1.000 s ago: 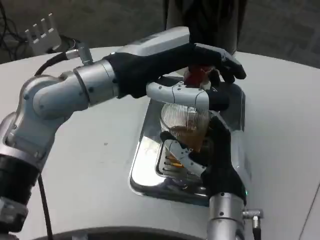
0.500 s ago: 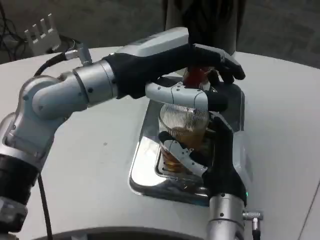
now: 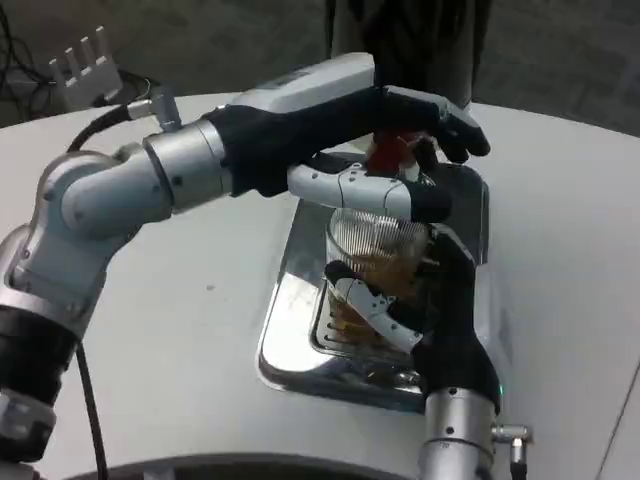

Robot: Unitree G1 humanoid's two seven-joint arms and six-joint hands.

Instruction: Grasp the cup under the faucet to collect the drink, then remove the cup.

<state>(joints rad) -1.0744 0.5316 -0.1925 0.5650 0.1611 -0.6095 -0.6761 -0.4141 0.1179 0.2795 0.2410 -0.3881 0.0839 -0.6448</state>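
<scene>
A clear ribbed cup (image 3: 375, 262) holding brown drink stands over the drip tray (image 3: 300, 290) of the silver dispenser. My right hand (image 3: 425, 310) wraps around the cup from the near side and grips it. My left hand (image 3: 390, 130) reaches across from the left, its fingers resting on the red faucet lever (image 3: 392, 150) above the cup. The faucet spout is hidden behind the left hand.
The shiny metal dispenser base (image 3: 470, 215) sits on the white round table (image 3: 180, 330). A white plug block (image 3: 85, 65) with cables lies at the far left corner. The dispenser's dark tank stands behind the faucet.
The cup and my right hand have shifted slightly right and toward me. The left hand stays on the lever.
</scene>
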